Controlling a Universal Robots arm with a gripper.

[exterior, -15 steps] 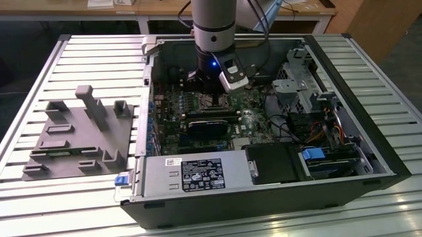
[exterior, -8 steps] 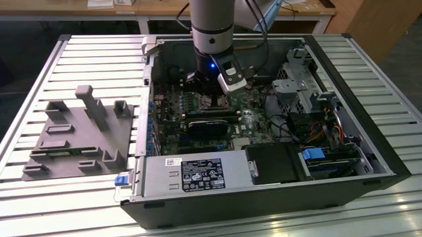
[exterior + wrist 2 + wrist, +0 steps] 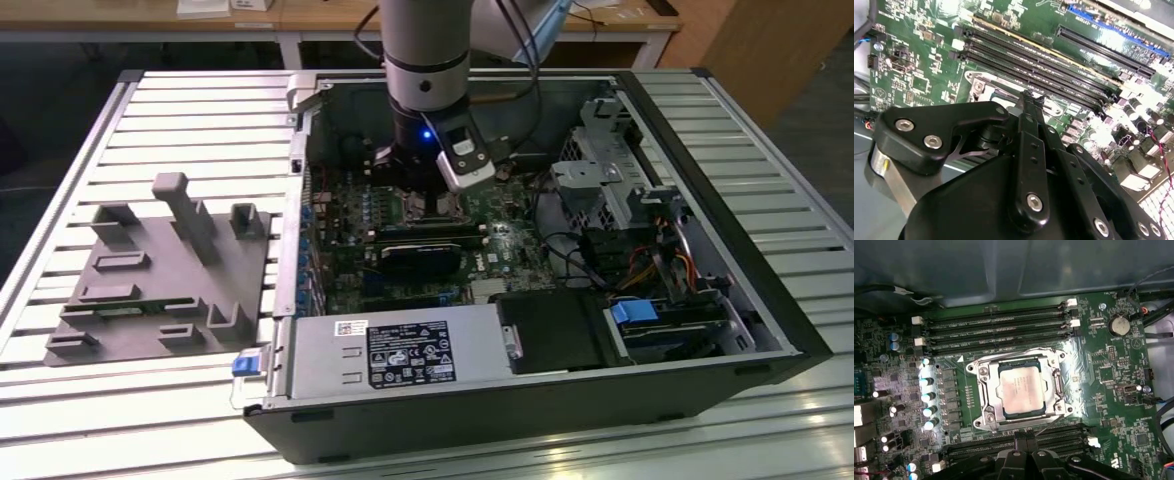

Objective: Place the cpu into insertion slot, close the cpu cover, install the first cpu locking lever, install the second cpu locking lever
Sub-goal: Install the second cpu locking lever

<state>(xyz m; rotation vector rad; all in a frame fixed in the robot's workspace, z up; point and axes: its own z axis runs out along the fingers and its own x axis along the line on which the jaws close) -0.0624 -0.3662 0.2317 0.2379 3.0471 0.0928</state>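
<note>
Your cpu (image 3: 1021,389) sits under the closed cpu cover (image 3: 985,390); gripper (image 3: 1026,442) hovers at its edge, jaws clenched, empty.

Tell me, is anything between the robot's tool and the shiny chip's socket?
Nothing visible stands between them. In the first wrist view the cpu already sits in the insertion slot, with the cpu cover framing it. The tool hangs just beside the socket, over the black memory slots, with open board between.
</note>
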